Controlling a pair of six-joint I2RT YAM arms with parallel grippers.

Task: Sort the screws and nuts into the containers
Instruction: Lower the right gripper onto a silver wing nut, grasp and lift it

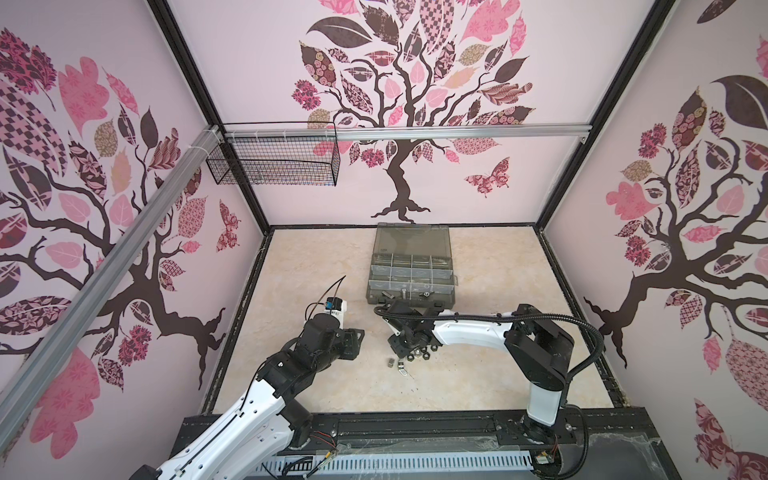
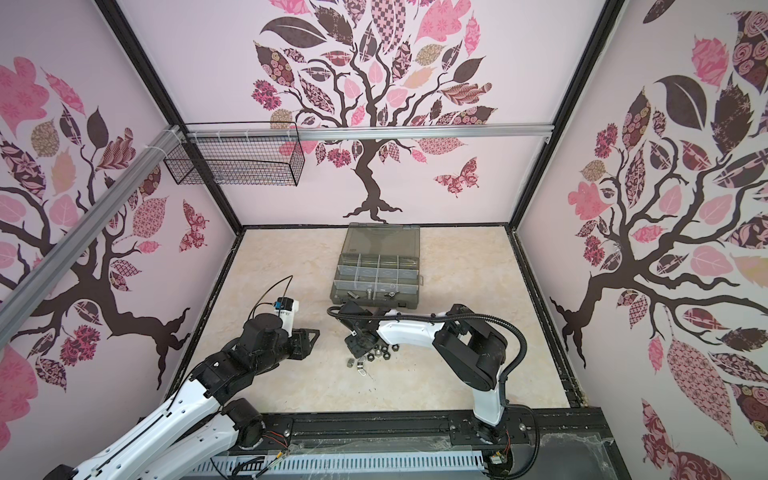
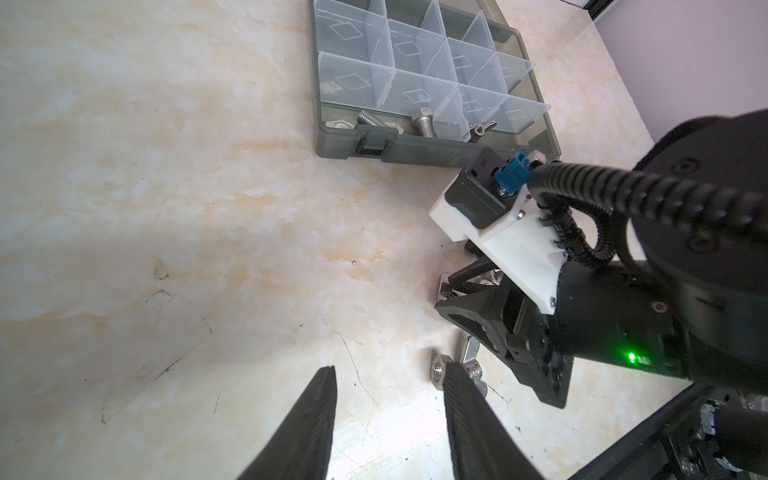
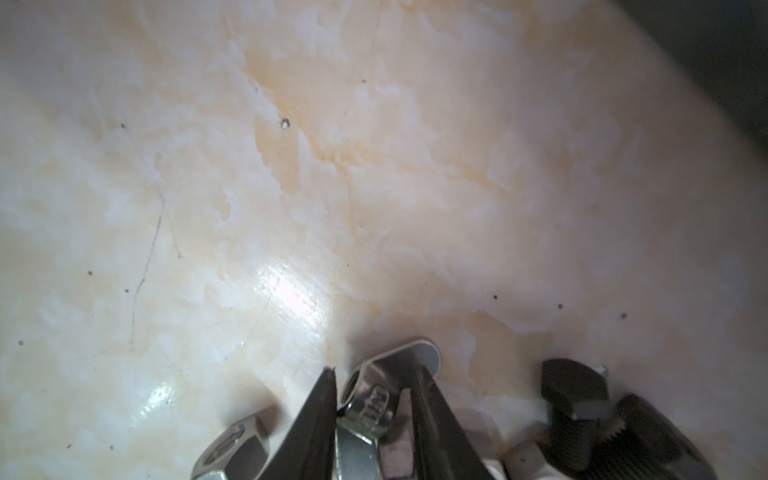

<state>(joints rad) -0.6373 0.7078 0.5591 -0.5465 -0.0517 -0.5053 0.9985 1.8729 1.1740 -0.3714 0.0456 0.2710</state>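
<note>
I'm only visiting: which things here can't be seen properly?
The pile of nuts and bolts: tiny in both top views, partly under the right arm, so uncountable.
The wing nut between the right fingers: the right wrist view's bottom edge cuts it off; whether it's pinched is unclear.
The case: far compartments cut by the left wrist view's edge, too small in both top views.
The wire basket: mesh and distance hide any contents.
</note>
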